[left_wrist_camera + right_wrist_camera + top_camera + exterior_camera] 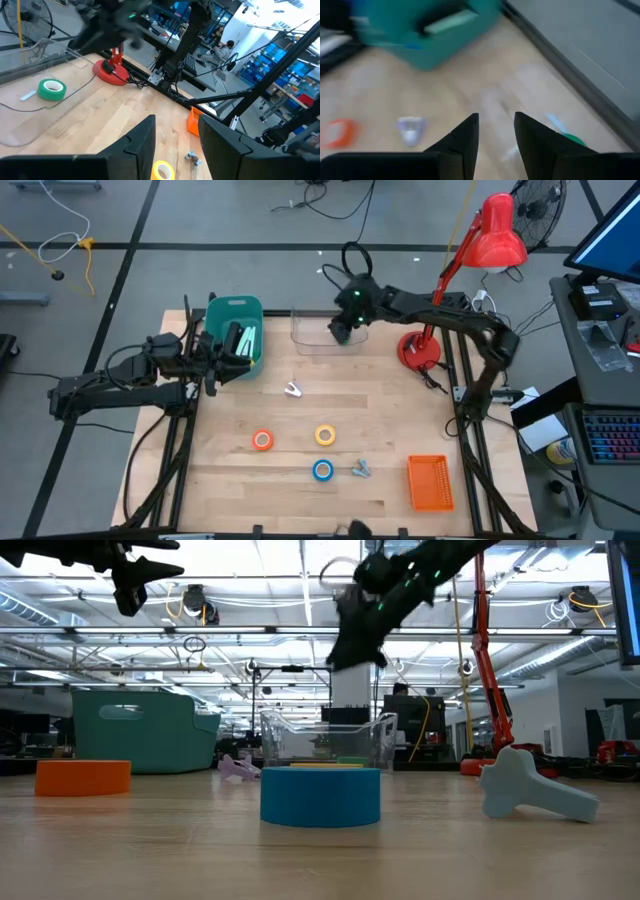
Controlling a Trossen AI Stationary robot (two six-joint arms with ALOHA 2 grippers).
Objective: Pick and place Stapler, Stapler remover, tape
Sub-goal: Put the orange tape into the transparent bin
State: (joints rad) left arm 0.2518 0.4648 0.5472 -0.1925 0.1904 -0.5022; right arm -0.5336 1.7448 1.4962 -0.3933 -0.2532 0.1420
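Note:
Three tape rolls lie flat on the wooden table: orange (262, 440), yellow (325, 436) and blue (322, 470). A green roll (52, 89) lies flat inside the clear container (318, 336) at the far middle. A small pale lilac item (292, 390) lies mid-table, and a small grey-blue item (361, 469) lies beside the blue roll. My right gripper (496, 125) hangs open and empty above the clear container, slanting down. My left gripper (176, 135) stands open and empty beside the teal bin (236, 330), high above the table.
The teal bin at the far left holds a white and green object (243, 340). A red desk lamp (420, 350) stands at the far right. An orange tray (430, 482) lies at the near right. Bare wood shows between the bin and the rolls.

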